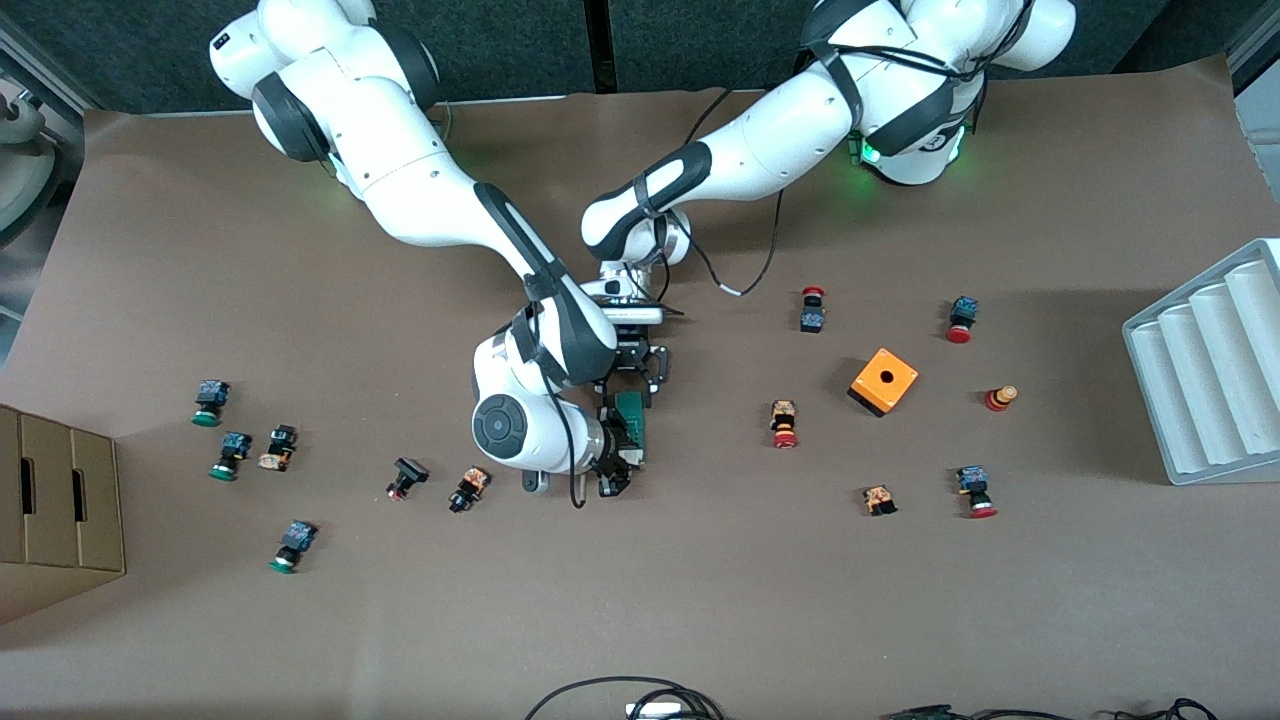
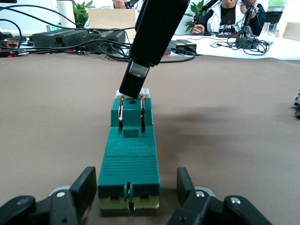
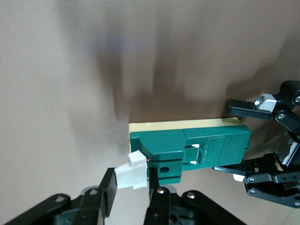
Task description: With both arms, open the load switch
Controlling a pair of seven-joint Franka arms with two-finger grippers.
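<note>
Flat near the middle of the table [image 1: 700,600]: load switch [image 1: 632,420], long axis running toward the front camera. Straddling its end farther from that camera, left gripper [image 1: 640,365], fingers [image 2: 86,185] on either side, with a clear gap on one side. At the nearer end, right gripper [image 1: 618,470], partly open around the tab [image 3: 131,171]. Toward the left arm's end: cube [image 1: 884,381] among scattered push buttons [image 1: 784,424], then tray [image 1: 1210,370] at the edge. Toward the right arm's end: more push buttons, then box [image 1: 60,510].

1. Load switch [image 2: 130,159]: dark green body, cream base, white tab [image 3: 131,171].
2. Bench [image 1: 700,600]: plain brown.
3. Cube [image 1: 883,381]: orange, dark hole.
4. Arms: white, black joint bands.
5. Tray [image 1: 1210,365]: pale grey, ribbed.
</note>
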